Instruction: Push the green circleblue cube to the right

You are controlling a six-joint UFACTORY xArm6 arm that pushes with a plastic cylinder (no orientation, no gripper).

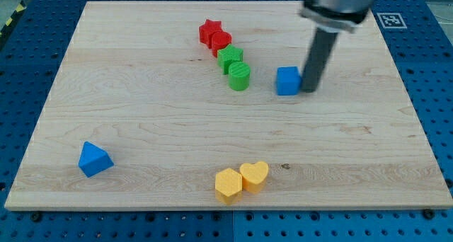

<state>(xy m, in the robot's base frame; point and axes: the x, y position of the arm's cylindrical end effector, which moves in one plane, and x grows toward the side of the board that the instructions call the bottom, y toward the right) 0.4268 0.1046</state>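
Observation:
A green cylinder (239,76) stands near the middle of the board's upper half. A blue cube (287,81) sits to its right, a short gap apart. My tip (309,90) rests on the board right against the blue cube's right side. The dark rod rises from it to the view's top.
A green star block (230,58) touches the green cylinder's upper left. A red star (209,31) and a red block (220,41) lie above it. A blue triangle (94,159) sits at lower left. A yellow hexagon (228,185) and a yellow heart (254,176) sit at the bottom centre.

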